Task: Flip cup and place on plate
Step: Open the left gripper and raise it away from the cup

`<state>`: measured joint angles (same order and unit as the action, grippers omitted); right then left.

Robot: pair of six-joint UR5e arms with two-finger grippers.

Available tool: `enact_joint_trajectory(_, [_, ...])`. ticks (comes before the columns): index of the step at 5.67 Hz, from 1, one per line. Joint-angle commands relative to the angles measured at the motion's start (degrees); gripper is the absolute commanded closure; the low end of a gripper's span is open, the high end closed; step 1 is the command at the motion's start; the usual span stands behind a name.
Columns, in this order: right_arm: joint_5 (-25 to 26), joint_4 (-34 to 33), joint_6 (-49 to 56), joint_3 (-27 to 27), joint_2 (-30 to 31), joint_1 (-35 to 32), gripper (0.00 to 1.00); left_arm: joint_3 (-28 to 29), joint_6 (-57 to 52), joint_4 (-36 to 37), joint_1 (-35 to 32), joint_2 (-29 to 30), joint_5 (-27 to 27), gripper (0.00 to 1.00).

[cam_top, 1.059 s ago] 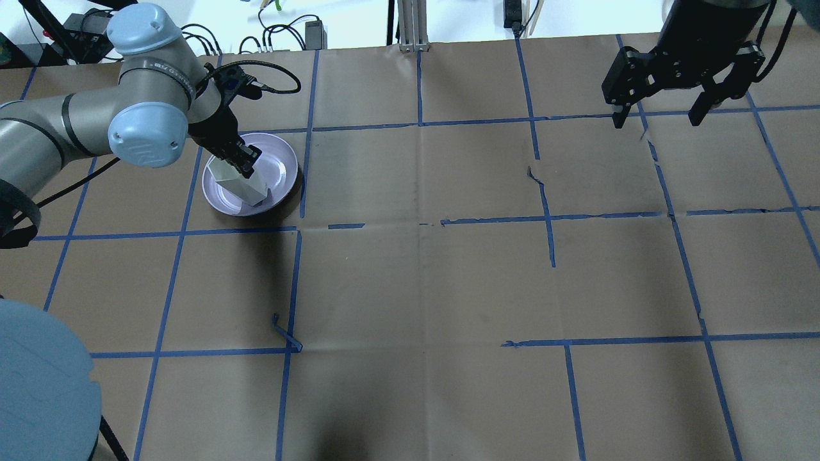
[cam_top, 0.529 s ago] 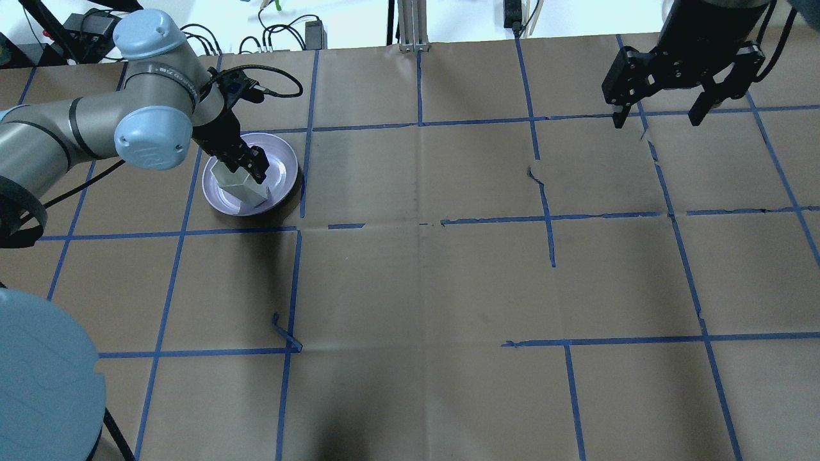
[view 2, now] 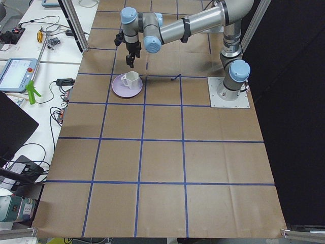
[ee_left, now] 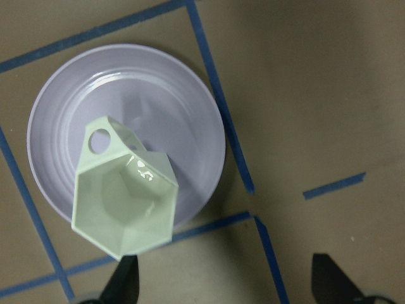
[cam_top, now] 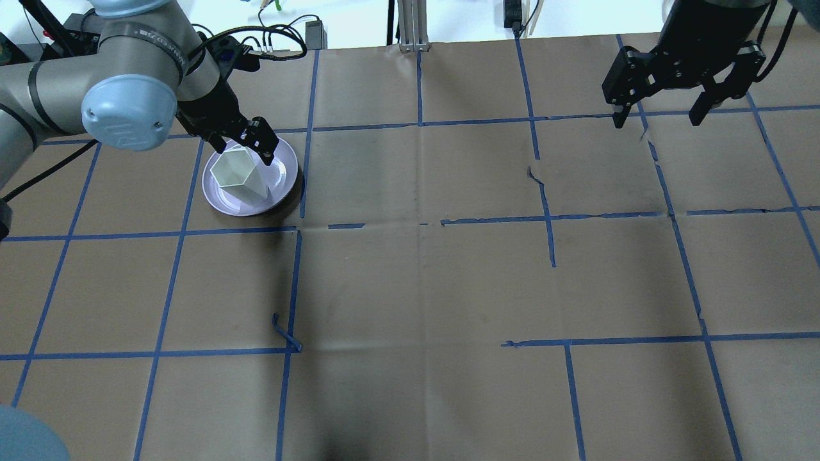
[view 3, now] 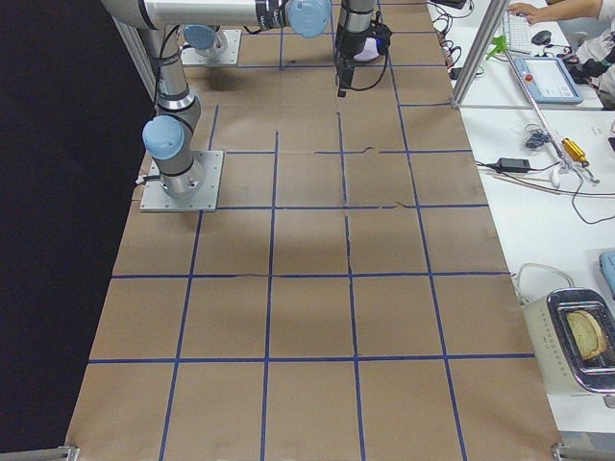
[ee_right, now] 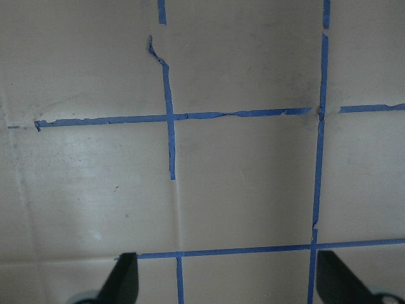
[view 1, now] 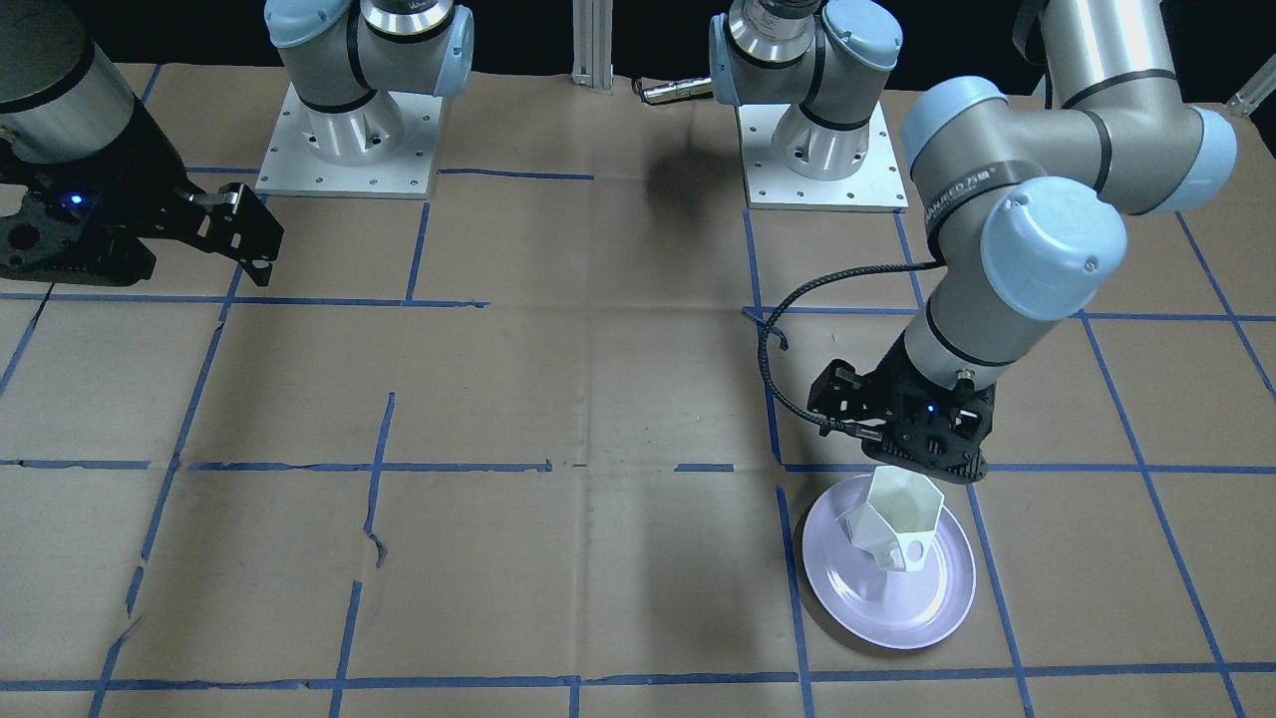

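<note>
The white faceted cup (cam_top: 238, 173) stands mouth up on the lavender plate (cam_top: 284, 174) at the table's left. Nothing holds it. It also shows in the front view (view 1: 899, 517) and in the left wrist view (ee_left: 123, 199), with its handle over the plate (ee_left: 190, 120). My left gripper (cam_top: 246, 142) is open and empty. It hangs just above and behind the cup's rim, and the left wrist view shows its two fingertips spread wide. My right gripper (cam_top: 658, 115) is open and empty, high over the far right of the table.
Brown paper with a grid of blue tape (cam_top: 419, 121) covers the table. A loose curl of tape (cam_top: 286, 333) sticks up in front of the plate. The two arm bases (view 1: 344, 130) stand at the robot's edge.
My left gripper has let go of the cup's rim, opened, and risen up and back. The cup stays on the plate. The right arm has not moved.
</note>
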<state>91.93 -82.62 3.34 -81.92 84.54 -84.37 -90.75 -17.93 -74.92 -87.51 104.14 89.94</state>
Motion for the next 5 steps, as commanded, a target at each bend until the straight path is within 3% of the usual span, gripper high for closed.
enact_joint_trajectory(1, [0.0,0.0,0.0,0.0,0.01,0.0,0.0,5.21,12.87,-12.55,-3.71,-6.73,1.9,0.02])
enact_joint_trajectory(2, [0.0,0.0,0.0,0.0,0.01,0.0,0.0,5.58,13.01,-16.62,-4.42,-10.33,3.64,0.02])
enact_joint_trajectory(5, [0.0,0.0,0.0,0.0,0.01,0.0,0.0,7.86,16.44,-17.02,-4.33,-10.1,1.57,0.02])
